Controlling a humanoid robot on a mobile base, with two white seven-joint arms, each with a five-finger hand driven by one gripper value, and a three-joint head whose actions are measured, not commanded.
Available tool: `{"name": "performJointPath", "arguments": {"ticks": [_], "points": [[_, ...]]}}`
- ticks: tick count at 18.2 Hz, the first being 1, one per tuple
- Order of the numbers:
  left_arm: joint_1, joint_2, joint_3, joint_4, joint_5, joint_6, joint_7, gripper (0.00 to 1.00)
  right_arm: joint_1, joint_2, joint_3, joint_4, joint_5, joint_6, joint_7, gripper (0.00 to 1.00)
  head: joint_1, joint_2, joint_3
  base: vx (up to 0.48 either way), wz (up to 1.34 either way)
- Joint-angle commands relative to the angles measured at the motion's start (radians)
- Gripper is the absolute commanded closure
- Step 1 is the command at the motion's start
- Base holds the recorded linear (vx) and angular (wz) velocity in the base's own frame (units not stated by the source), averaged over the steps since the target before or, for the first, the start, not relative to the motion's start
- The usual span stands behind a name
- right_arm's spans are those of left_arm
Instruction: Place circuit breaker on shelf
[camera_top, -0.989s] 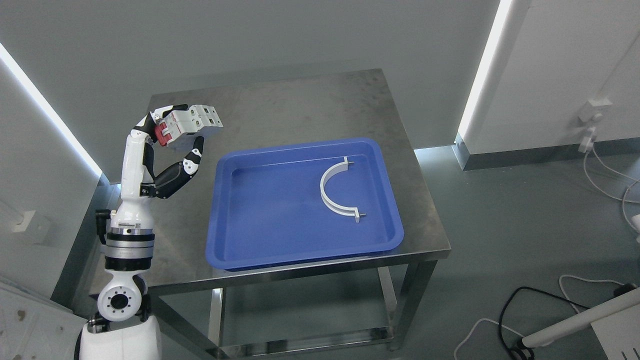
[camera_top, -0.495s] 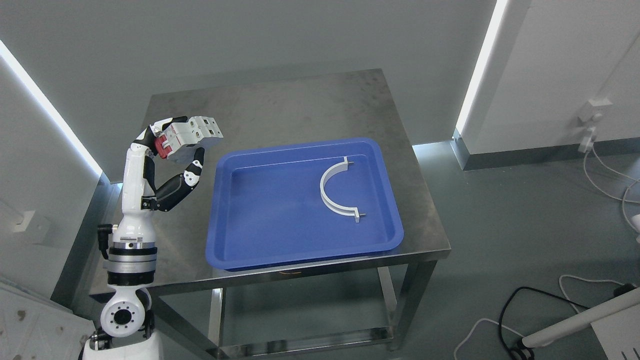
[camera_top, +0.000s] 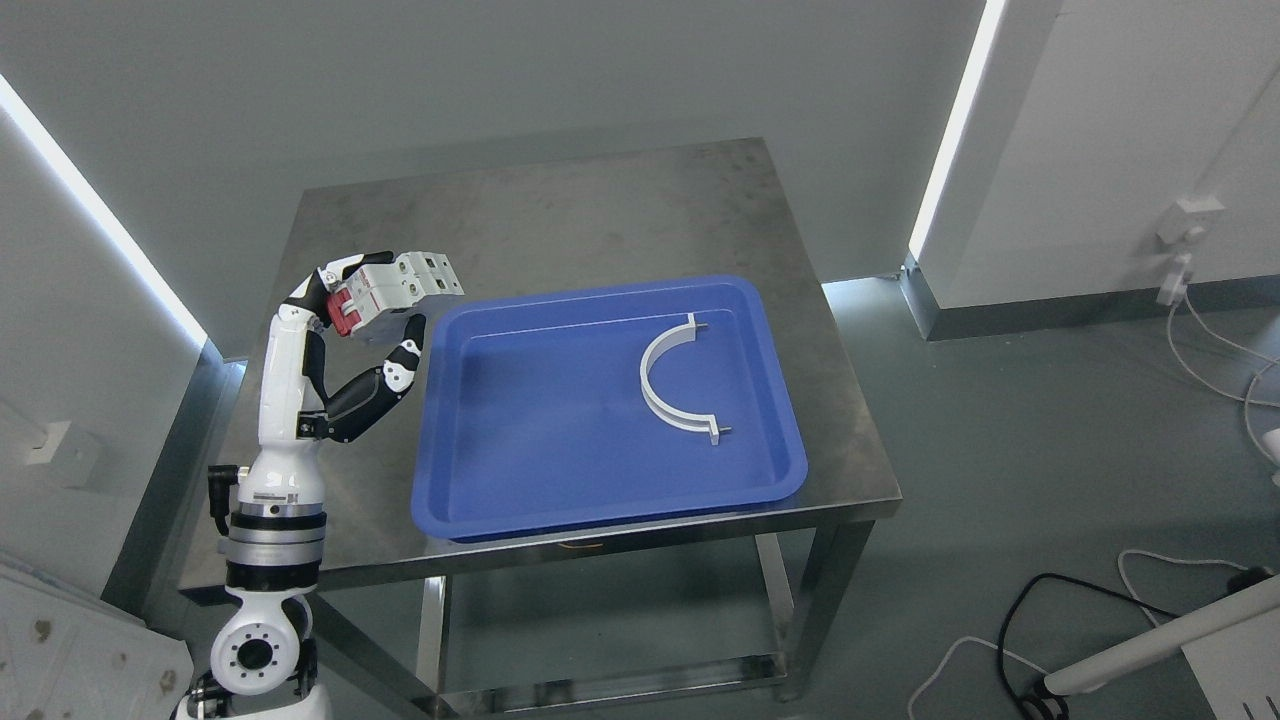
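Note:
My left hand (camera_top: 375, 305) is shut on a white circuit breaker (camera_top: 405, 287) with a red switch. It holds the breaker in the air above the left part of the steel table (camera_top: 560, 215), just left of the blue tray (camera_top: 520, 440). The fingers wrap over the top and the thumb presses from below. No shelf shows in the head view. The right arm is out of view.
The blue tray holds a white curved bracket (camera_top: 672, 378) in its right half. Cables (camera_top: 1010, 630) lie on the floor at the lower right. A white object (camera_top: 1150, 650) juts in at the bottom right corner.
My left hand has moved down and to the right with the circuit breaker, closer to the tray's left edge.

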Motion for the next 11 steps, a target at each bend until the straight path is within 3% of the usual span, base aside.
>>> {"name": "performJointPath", "arguments": {"ticks": [1,11], "points": [[0.010,0.016,-0.018,-0.019,0.004,-0.001,0.000,0.89,0.000,-0.017,0.000,0.000,0.000,-0.001,-0.001,0.00,0.0000,0.000,0.000,0.000,0.00],[0.009,0.016,-0.018,-0.019,0.006,-0.006,0.000,0.89,0.000,-0.017,0.000,0.000,0.000,-0.001,-0.001,0.00,0.0000,0.000,0.000,0.000,0.00]]}}
